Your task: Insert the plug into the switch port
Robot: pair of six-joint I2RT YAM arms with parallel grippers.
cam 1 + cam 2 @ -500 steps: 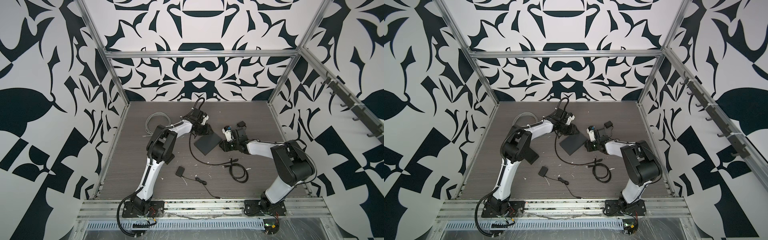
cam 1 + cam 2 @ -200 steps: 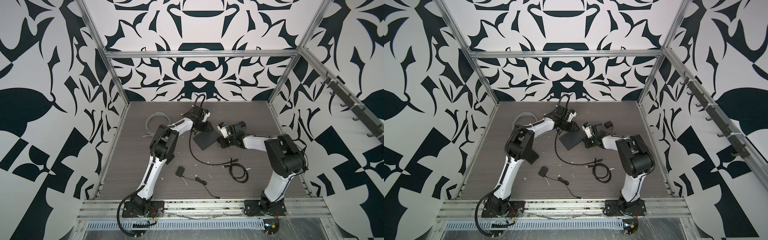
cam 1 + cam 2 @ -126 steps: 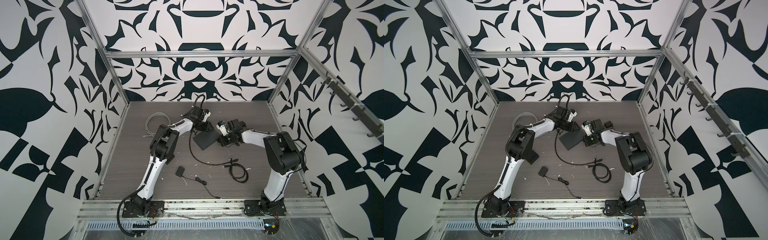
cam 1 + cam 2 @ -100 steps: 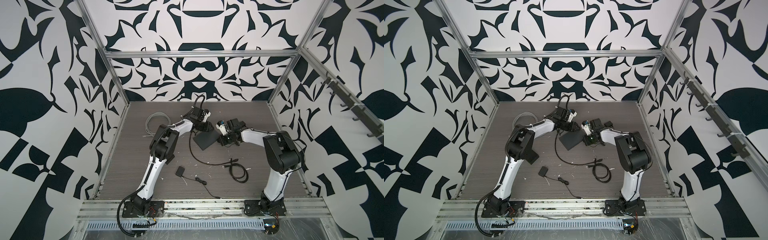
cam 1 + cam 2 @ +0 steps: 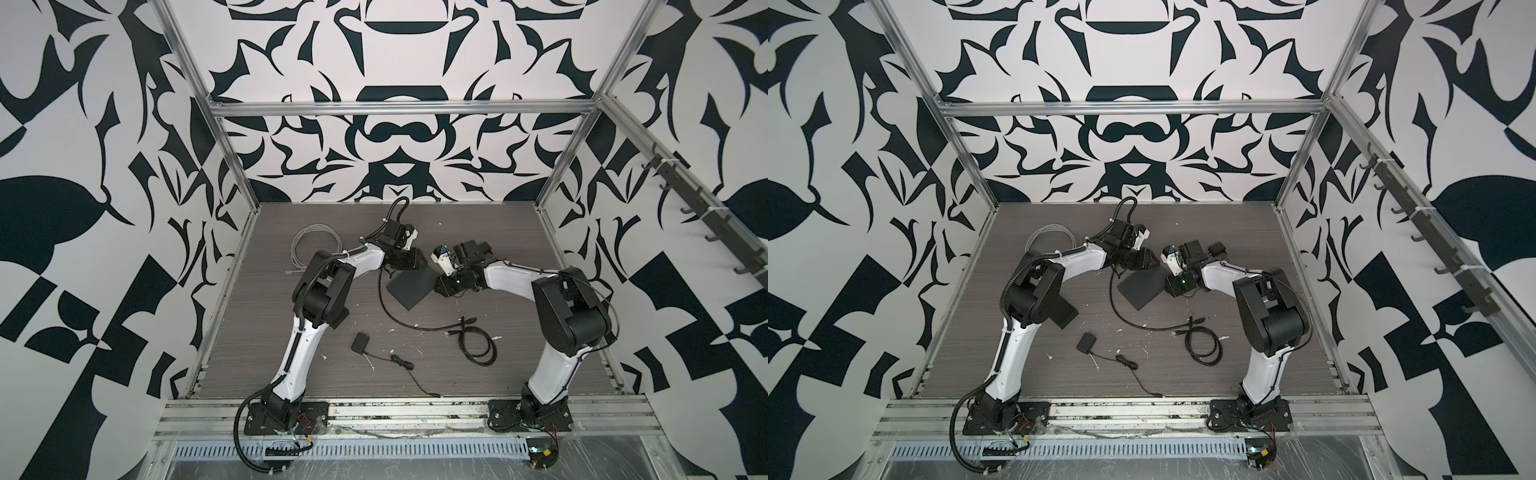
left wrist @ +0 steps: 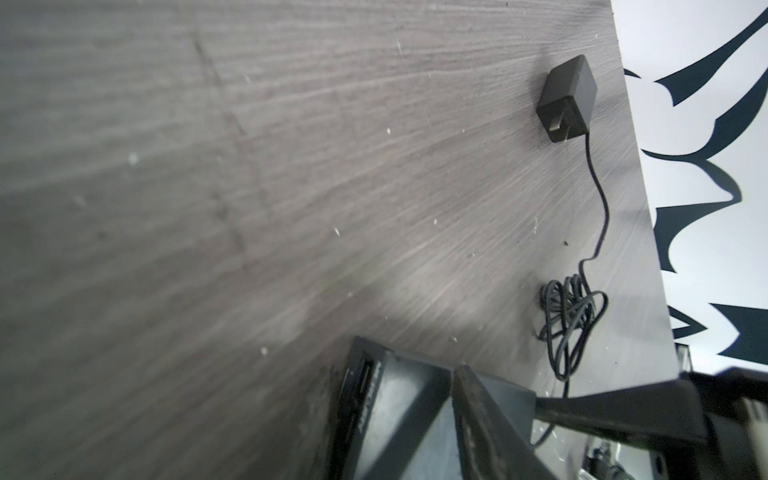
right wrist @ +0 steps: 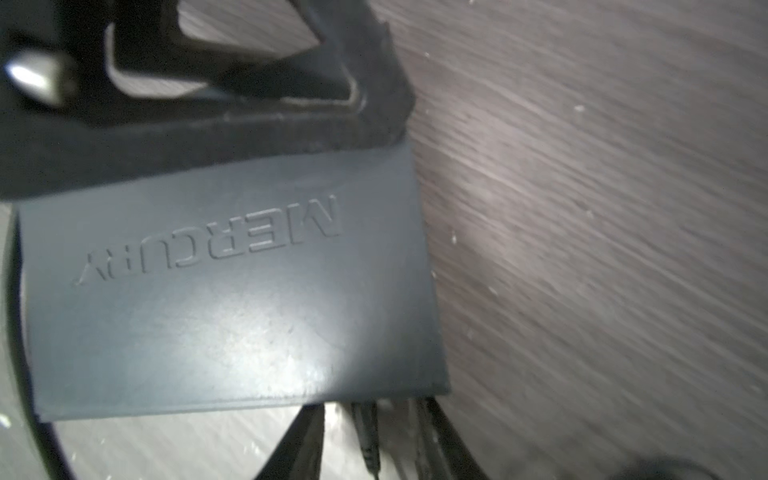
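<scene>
Right end effector (image 5: 437, 283) low, parted

The dark grey wood-grain worktop (image 5: 257, 332) is flecked with white specks. The white enclosure walls (image 5: 399, 62) carry bold black leaf-like shapes. The matte slate-grey switch box (image 7: 232, 311) bears embossed MERCURY lettering in the same colour. The coiled round cable (image 5: 294, 249) is pale grey, and the boxy power adapter (image 6: 567, 97) is black.

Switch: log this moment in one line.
switch gripped by left gripper | right gripper open at switch's opposite edge | insertion unconfirmed

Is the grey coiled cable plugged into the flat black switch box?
No, the grey coiled cable lies well apart from the flat black switch box.
</scene>
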